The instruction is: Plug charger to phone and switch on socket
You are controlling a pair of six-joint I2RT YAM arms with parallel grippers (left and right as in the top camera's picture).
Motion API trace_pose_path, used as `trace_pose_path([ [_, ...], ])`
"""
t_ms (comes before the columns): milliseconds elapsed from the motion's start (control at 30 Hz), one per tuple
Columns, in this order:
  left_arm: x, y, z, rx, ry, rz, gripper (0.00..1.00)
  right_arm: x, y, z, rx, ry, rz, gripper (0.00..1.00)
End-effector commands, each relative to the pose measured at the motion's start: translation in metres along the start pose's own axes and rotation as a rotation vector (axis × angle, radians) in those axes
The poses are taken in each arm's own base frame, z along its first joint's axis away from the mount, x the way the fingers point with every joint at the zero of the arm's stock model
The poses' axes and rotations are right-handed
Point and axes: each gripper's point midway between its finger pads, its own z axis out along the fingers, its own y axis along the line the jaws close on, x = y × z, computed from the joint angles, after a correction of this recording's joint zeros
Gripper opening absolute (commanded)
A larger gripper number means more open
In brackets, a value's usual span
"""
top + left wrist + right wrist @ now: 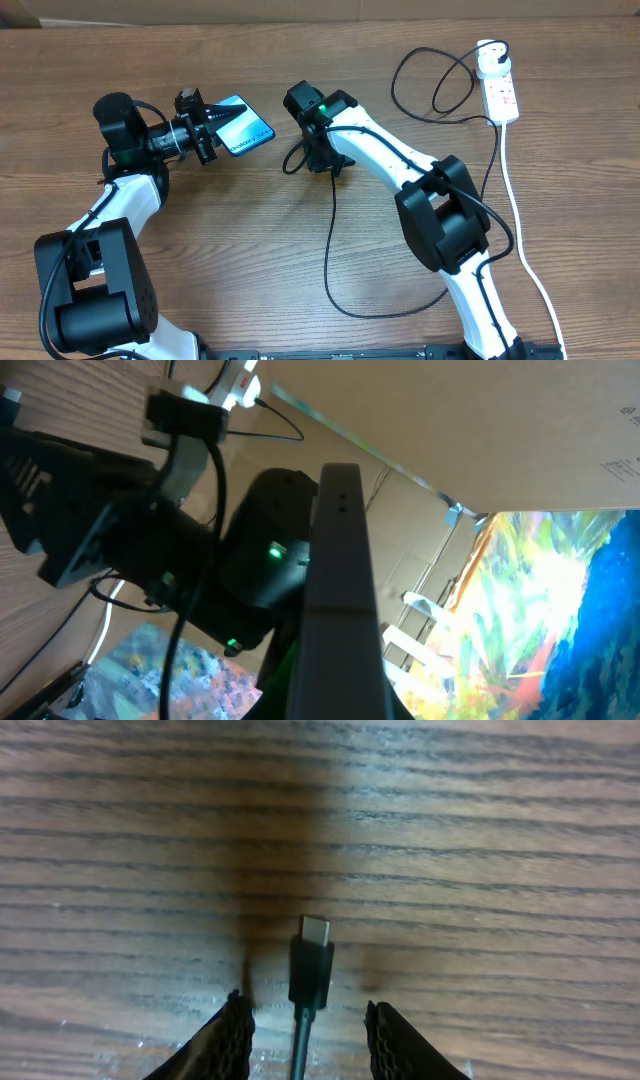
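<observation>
Phone (245, 126): black-edged, blue screen, tilted, left of centre.
Charger (328, 240): thin black cable looping across tabletop (230, 260); connector tip (312, 960) unplugged.
Socket (500, 90): white strip, far right, white plug (489, 48) at its far end.

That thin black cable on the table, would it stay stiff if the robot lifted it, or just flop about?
Probably floppy: the charger cable lies in loose loops and curves across the table. It looks thin, so it is likely light. Its connector tip seems rigid, probably the easiest part to grip, and it sits between the open right gripper.
</observation>
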Motion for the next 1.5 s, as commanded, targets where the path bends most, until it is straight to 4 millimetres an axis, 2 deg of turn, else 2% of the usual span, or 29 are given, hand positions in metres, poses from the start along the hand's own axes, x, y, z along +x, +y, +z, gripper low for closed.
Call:
trace_pose_path([
  [0,0.009,-0.014,-0.002,0.005,0.022,0.06,0.04,0.006,-0.001,0.016,0.012,0.031,0.006,0.37],
  [233,0.009,-0.013,-0.002,0.004,0.025,0.06,0.04,0.01,0.002,0.023,-0.063,0.086,0.033,0.35],
  [433,0.01,-0.013,-0.002,0.002,0.03,0.06,0.04,0.022,-0.006,0.041,-0.066,0.145,0.05,0.33],
  [600,0.01,-0.013,-0.002,0.002,0.03,0.06,0.05,0.023,-0.007,0.042,-0.064,0.148,0.052,0.32],
  [700,0.01,-0.013,-0.002,0.002,0.03,0.06,0.04,0.023,-0.007,0.044,-0.062,0.152,0.052,0.19],
  [767,0.01,-0.013,-0.002,0.002,0.031,0.06,0.04,0.025,-0.007,0.046,-0.062,0.159,0.051,0.04],
  [967,0.012,-0.013,-0.003,-0.002,0.042,0.06,0.04,0.026,-0.009,0.048,-0.105,0.19,0.078,0.04],
  [1100,0.013,-0.012,-0.003,-0.004,0.049,0.06,0.04,0.018,-0.017,0.03,-0.183,0.213,0.109,0.04],
  [1267,0.013,-0.012,-0.003,-0.004,0.049,0.061,0.04,0.003,-0.017,-0.025,-0.398,0.179,0.047,0.04],
  [1367,0.013,-0.012,-0.002,-0.004,0.049,0.064,0.05,0.001,-0.016,-0.057,-0.491,0.151,0.006,0.04],
  [1467,0.013,-0.012,-0.002,-0.004,0.049,0.068,0.04,0.003,-0.018,-0.08,-0.513,0.126,-0.019,0.04],
])
